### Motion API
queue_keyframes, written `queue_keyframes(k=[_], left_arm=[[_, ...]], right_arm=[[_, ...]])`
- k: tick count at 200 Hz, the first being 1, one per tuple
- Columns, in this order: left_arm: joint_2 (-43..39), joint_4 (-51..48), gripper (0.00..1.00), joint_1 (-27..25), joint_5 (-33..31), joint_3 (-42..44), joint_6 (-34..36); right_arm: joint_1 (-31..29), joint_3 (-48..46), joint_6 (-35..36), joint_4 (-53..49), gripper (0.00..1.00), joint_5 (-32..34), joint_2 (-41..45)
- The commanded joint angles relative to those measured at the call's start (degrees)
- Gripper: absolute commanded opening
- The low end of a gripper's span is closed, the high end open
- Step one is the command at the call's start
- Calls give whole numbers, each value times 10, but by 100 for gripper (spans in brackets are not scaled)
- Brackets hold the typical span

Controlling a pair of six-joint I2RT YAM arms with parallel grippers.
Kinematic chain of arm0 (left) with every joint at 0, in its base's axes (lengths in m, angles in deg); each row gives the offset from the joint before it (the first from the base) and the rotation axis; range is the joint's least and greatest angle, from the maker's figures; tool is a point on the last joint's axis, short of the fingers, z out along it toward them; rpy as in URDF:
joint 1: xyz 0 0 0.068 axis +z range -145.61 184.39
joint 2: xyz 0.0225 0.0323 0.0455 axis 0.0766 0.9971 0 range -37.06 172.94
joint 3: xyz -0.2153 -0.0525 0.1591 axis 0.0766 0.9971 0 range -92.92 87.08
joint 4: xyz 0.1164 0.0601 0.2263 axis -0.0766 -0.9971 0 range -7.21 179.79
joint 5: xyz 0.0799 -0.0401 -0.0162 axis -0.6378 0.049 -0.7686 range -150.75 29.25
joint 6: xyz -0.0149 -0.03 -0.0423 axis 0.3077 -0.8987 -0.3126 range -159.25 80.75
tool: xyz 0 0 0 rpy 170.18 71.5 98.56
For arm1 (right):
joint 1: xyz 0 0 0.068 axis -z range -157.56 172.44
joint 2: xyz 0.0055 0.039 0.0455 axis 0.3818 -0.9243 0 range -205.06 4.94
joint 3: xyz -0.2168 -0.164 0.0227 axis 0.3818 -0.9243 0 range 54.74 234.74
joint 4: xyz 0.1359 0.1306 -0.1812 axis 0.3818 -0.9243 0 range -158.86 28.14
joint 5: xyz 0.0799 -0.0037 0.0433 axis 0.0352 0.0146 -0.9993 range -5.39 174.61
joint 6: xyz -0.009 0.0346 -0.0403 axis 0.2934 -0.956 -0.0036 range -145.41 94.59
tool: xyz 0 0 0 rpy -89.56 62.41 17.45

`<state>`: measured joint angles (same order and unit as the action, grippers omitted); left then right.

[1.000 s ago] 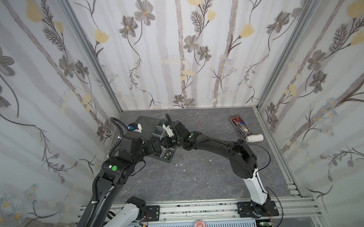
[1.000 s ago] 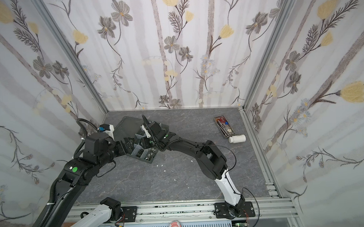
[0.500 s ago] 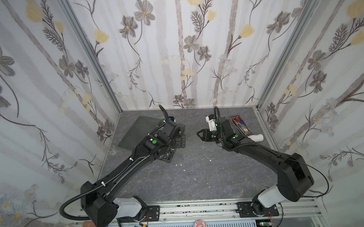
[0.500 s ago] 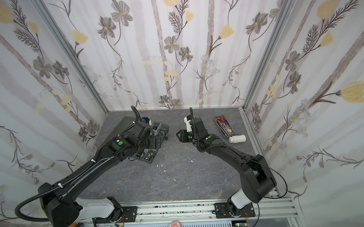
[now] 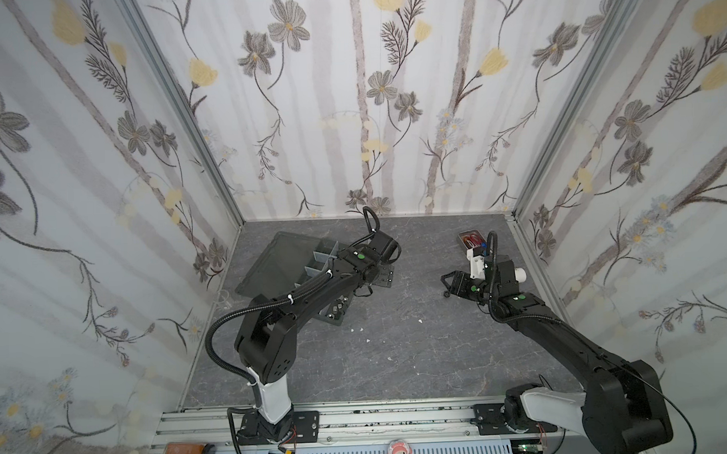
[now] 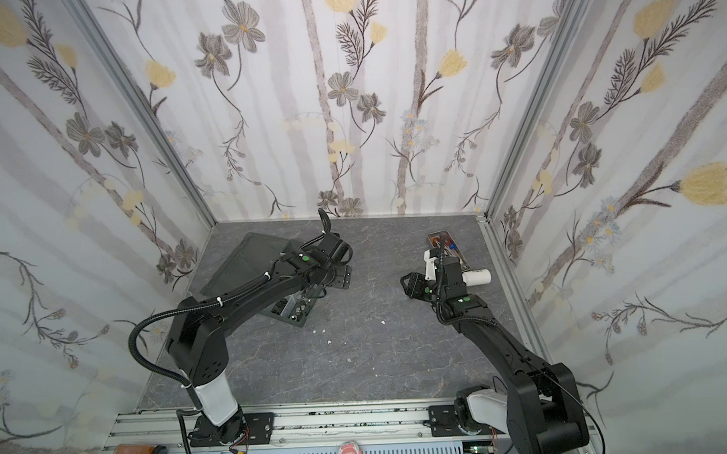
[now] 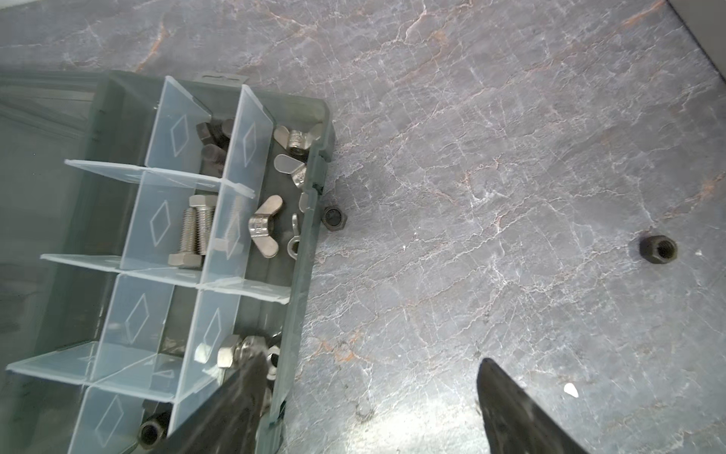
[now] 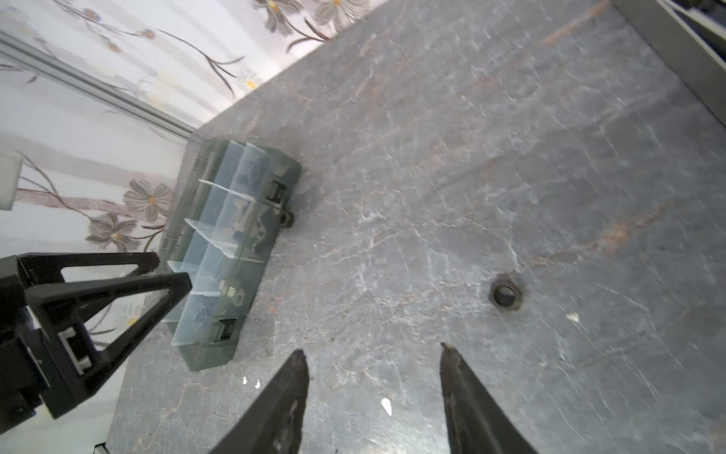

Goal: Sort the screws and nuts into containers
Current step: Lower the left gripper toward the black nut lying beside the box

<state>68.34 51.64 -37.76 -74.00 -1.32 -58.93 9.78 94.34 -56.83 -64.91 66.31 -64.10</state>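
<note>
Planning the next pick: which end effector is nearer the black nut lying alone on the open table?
Right. The right end effector hovers open close by the black nut; the left end effector is over the organizer box edge, farther away.

Smoky-grey containers (image 7: pixel 300 314), black nuts (image 7: pixel 658 248), grey-veined table (image 7: pixel 510 118)

- Narrow metal tray (image 5: pixel 461 238) holding red-handled scissors (image 5: pixel 472 237), just beyond the right gripper (image 5: pixel 443 285).
- White plastic bottle (image 5: pixel 520 275), beside that gripper's wrist.
- Small white specks (image 5: pixel 419 321) scattered on grey marbled tabletop (image 5: pixel 399 360), near it.
</note>
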Motion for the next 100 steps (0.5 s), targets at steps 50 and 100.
queue_keyframes(k=[50, 100], left_arm=[[131, 3, 61, 14, 15, -96, 1], [194, -12, 59, 30, 22, -160, -4]], right_arm=[[29, -27, 16, 2, 56, -36, 15], [33, -40, 24, 2, 56, -37, 14]])
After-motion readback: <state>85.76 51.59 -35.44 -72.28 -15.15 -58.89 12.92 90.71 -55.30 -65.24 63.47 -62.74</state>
